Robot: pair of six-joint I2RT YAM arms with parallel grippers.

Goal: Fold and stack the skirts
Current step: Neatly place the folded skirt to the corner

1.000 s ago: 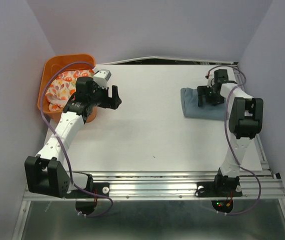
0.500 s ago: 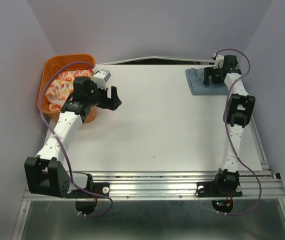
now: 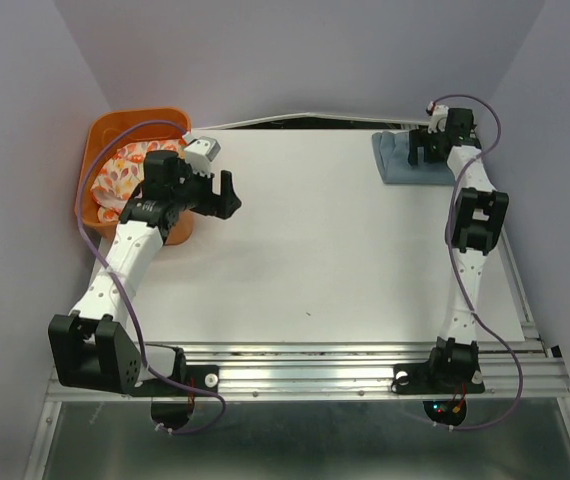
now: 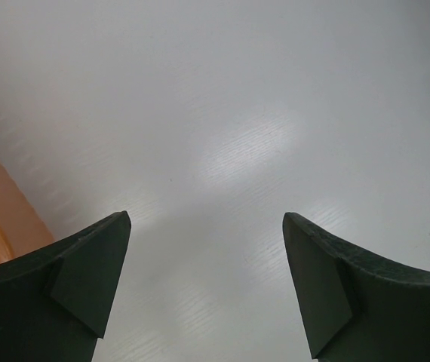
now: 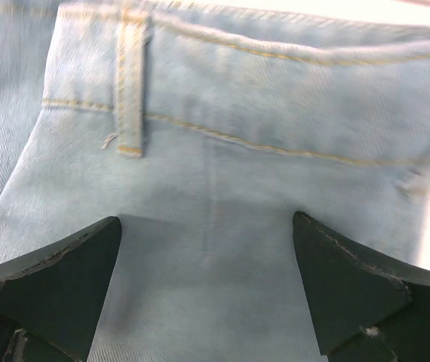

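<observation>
By my reckoning the job is about half done. The denim skirt (image 3: 397, 166) lies as a compact folded block in the far right corner of the counter (image 3: 305, 250). I judge that fold finished, since its edges look square from above, though I cannot see how many layers it has. The right gripper (image 3: 428, 150) is over that block with its jaws spread wide, holding nothing. In its wrist view the waistband (image 5: 290, 98) and a belt loop (image 5: 130, 83) fill the frame beyond the two fingers, and I cannot tell whether the tips touch the cloth or hang just above it. The floral skirt (image 3: 123, 172) is bunched in the basket (image 3: 137, 114) at the far left corner, unfolded as far as I can see. So everything for that one is left: lift it out, spread it on the open middle of the counter, fold it, then set it on the denim — or the denim on it — to make the stack. The left gripper (image 3: 229, 195) hangs just beside the basket on its inner side, pointing away from it, jaws wide and empty. Its wrist view shows only bare counter and a strip of orange wall at the left edge. My guess is that the left arm has to swing toward the basket next.
</observation>
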